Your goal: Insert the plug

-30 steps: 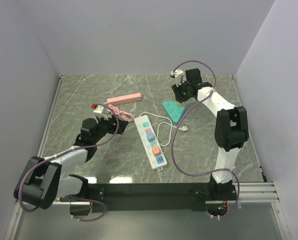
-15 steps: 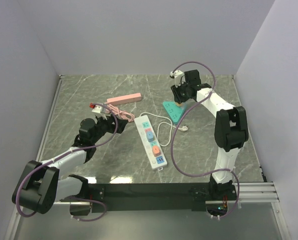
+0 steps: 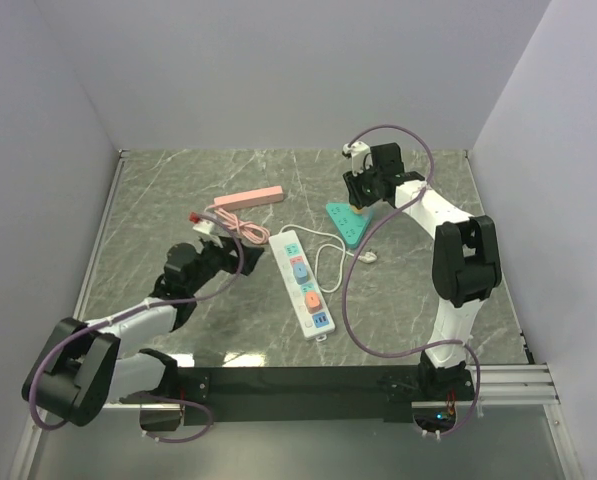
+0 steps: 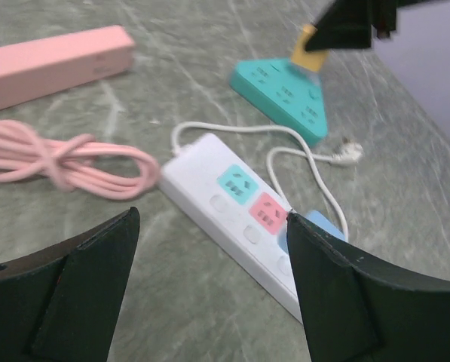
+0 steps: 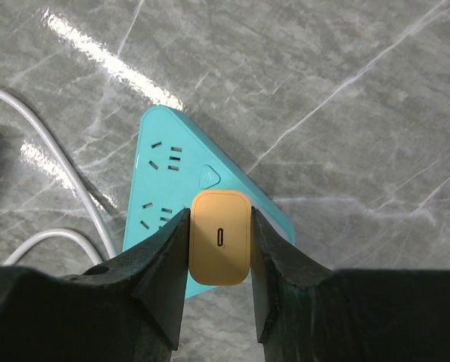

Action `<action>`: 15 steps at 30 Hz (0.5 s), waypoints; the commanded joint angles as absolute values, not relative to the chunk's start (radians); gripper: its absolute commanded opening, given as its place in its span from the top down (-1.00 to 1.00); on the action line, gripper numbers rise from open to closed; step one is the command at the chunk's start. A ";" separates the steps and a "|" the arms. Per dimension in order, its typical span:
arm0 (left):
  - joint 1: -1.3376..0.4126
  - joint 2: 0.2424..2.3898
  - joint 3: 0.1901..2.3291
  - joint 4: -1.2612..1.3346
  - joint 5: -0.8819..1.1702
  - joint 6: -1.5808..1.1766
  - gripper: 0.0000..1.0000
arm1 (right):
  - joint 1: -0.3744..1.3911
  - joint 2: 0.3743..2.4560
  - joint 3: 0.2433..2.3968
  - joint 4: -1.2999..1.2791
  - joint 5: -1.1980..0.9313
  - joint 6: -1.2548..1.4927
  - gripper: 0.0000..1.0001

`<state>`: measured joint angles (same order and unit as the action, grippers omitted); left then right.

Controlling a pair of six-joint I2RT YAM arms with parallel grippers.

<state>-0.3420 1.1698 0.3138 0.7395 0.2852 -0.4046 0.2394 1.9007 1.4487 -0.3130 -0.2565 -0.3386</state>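
Note:
An orange plug (image 5: 219, 246) is pinched between the jaws of my right gripper (image 5: 219, 228), its USB-C port facing the camera. It hangs just above the teal triangular socket block (image 5: 172, 181), near the block's right corner; whether its prongs touch the block is hidden. In the top view my right gripper (image 3: 363, 200) hovers at the far end of the teal block (image 3: 346, 224). My left gripper (image 4: 209, 219) is open and holds nothing, well above the table beside the white power strip (image 4: 240, 211). In the left wrist view the plug (image 4: 309, 47) shows above the teal block (image 4: 285, 94).
The white power strip (image 3: 304, 284) lies mid-table with its cord looping to a white plug (image 3: 367, 255). A pink power strip (image 3: 248, 199) and its bundled pink cable (image 3: 240, 227) lie at the back left. Grey walls enclose the table.
My left arm has shifted slightly toward the white power strip. My right gripper has barely moved and still holds the orange plug.

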 commanded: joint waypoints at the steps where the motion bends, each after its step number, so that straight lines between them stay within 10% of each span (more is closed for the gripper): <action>1: -0.461 1.202 0.307 0.876 0.247 -0.310 -0.69 | 0.236 1.847 1.448 -0.258 -0.262 -0.321 1.00; 7: -0.574 1.436 0.388 1.148 0.238 -0.253 -0.65 | 0.236 1.852 1.465 -0.275 -0.261 -0.328 1.00; 10: -0.574 1.506 0.428 1.229 0.287 -0.236 0.12 | 0.236 1.847 1.453 -0.261 -0.259 -0.324 1.00; 11: -0.574 1.515 0.433 1.244 0.301 -0.236 -0.39 | 0.236 1.847 1.451 -0.253 -0.259 -0.322 1.00; 15: -0.574 1.531 0.446 1.238 0.330 -0.215 -0.50 | 0.233 1.858 1.466 -0.264 -0.264 -0.322 1.00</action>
